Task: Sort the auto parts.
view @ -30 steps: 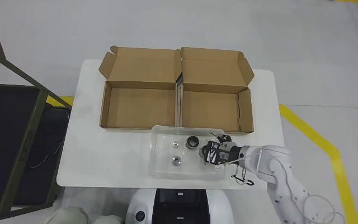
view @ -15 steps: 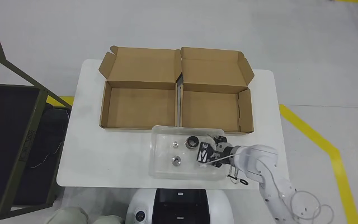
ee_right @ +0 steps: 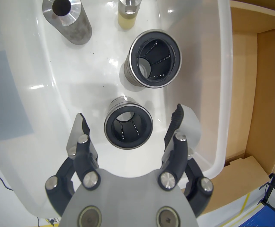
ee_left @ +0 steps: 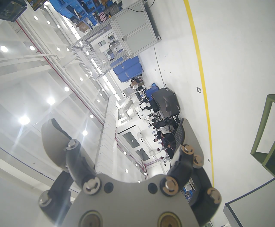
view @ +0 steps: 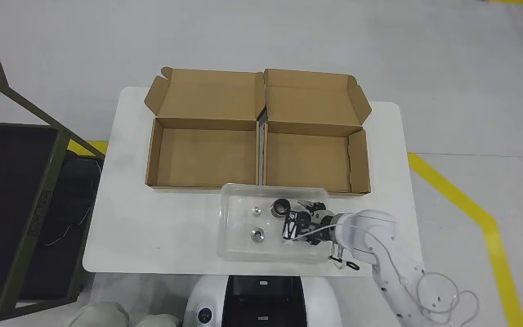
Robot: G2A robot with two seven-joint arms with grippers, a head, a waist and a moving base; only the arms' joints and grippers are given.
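Room flanks small bearing [ee_right: 128, 129]; large bearing [ee_right: 153, 59] and tub wall [ee_right: 224, 86] stand close.

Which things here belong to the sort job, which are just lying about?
Job: near bearing, far bearing, steel cylinder, small fitting, clear bin, left box, right box, right gripper.
Lying about: green rack, yellow floor tape.
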